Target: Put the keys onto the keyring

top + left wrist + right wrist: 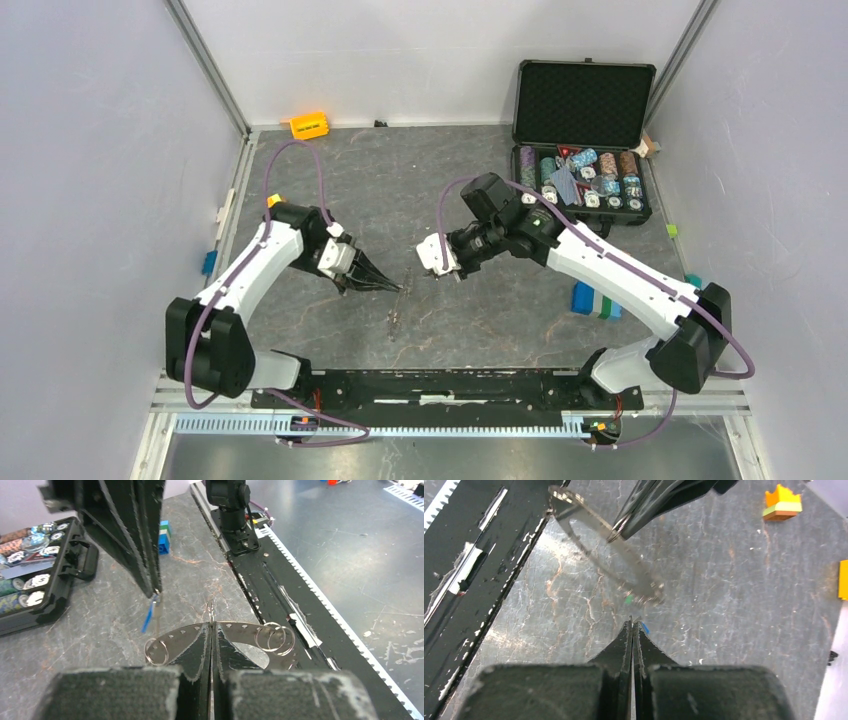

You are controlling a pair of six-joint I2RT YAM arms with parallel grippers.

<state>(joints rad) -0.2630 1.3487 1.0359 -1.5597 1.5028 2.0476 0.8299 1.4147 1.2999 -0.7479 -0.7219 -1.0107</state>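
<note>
My left gripper (212, 624) is shut on the top rim of the keyring (242, 632), a flat grey metal ring with small holes along its edge and small split rings (272, 638) hanging on it. In the right wrist view the keyring (606, 560) hangs tilted from the left fingertips (624, 527). A green speck (628, 600), probably the green key, sits by its lower end. My right gripper (633, 622) is shut on the blue key (645, 628), a little short of the ring. In the left wrist view the blue key (149, 612) dangles from the right fingertips. Both grippers (400, 287) (432, 270) meet mid-table.
An open black case of poker chips (580, 185) stands at the back right. Blue and green blocks (597, 300) lie beside the right arm. An orange block (309, 125) sits at the back wall. The black base rail (450, 385) runs along the near edge.
</note>
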